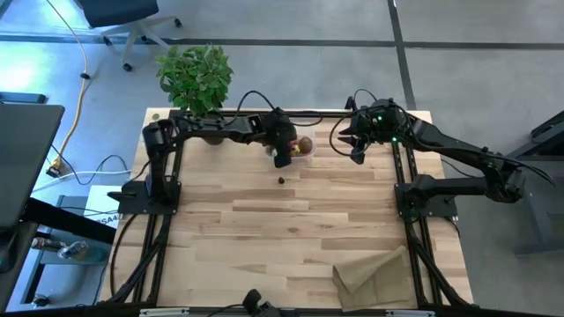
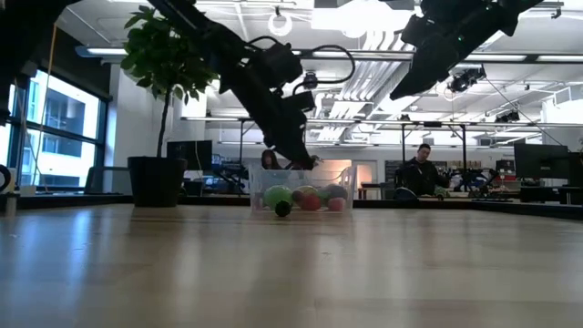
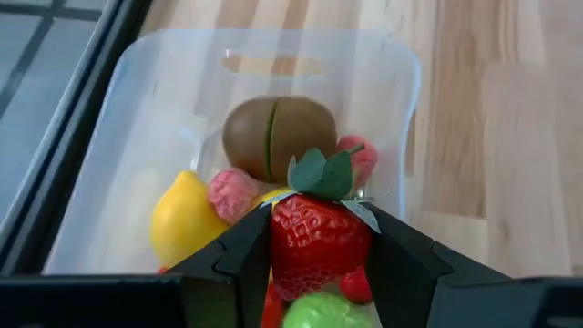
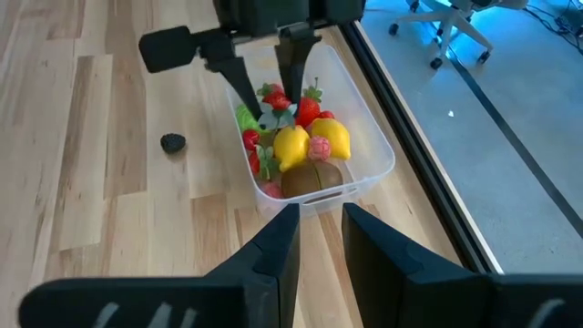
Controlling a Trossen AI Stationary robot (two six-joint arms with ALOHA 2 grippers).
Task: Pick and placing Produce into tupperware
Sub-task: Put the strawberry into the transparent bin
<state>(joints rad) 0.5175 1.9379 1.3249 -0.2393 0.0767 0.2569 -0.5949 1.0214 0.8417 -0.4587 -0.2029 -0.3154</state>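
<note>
Most of the task appears done. The tupperware (image 4: pixel 314 146) stands at the far edge of the table (image 1: pixel 291 238), between the two arms, and is already well filled: a brown kiwi (image 3: pixel 278 137), two yellow lemons (image 4: pixel 291 146), a pink berry (image 3: pixel 232 193) and green pieces are seen inside it. A strawberry (image 3: pixel 314 239) is held in the left gripper (image 3: pixel 314 251), whose jaws are clenched on its red sides directly over the container, so this piece is judged to be in the act of being placed and not yet let go. One small dark item (image 4: pixel 173 142) lies alone on the table just beside the tupperware, on the side toward the open table; it is too small to be identified, but it seems to be what is left to collect. The right gripper (image 4: pixel 319 232) waits above the table close to the container's short end, its jaws narrowly parted and holding nothing.

The strawberry is held with its leafy green cap pointing away from the wrist and toward the container's contents, its long axis running along the fingers. The tupperware's long axis runs along the table's far edge, roughly in line with the right arm's approach. The kiwi lies at the container's end nearest the right gripper, its seam along that axis.
</note>
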